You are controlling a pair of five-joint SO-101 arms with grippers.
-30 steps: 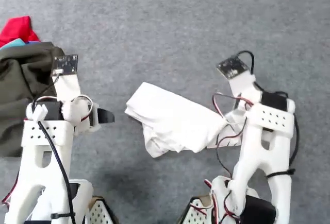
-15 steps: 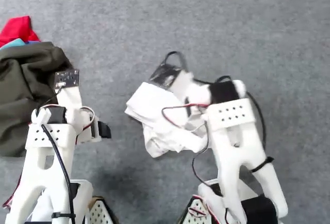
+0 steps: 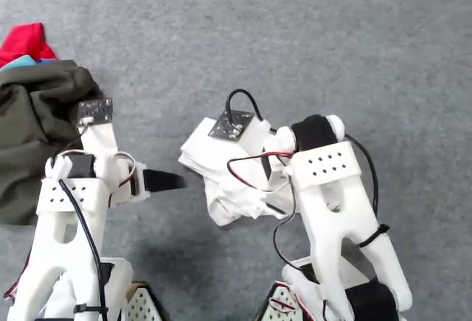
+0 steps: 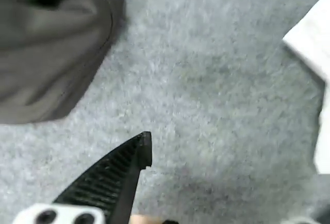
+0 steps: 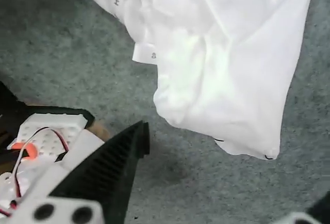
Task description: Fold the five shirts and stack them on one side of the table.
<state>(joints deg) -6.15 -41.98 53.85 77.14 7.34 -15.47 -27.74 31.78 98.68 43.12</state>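
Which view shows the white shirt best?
The right wrist view: the white shirt lies close below, with its folds, sewn label and edge plain. In the high view the right arm covers part of it. The left wrist view catches a corner of it.

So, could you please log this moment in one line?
left gripper: open, over grey felt table | right gripper: open, over crumpled white fabric shirt | olive shirt heap: unfolded

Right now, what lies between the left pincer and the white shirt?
Just bare grey table cover between left pincer and white shirt, seen in the high view.
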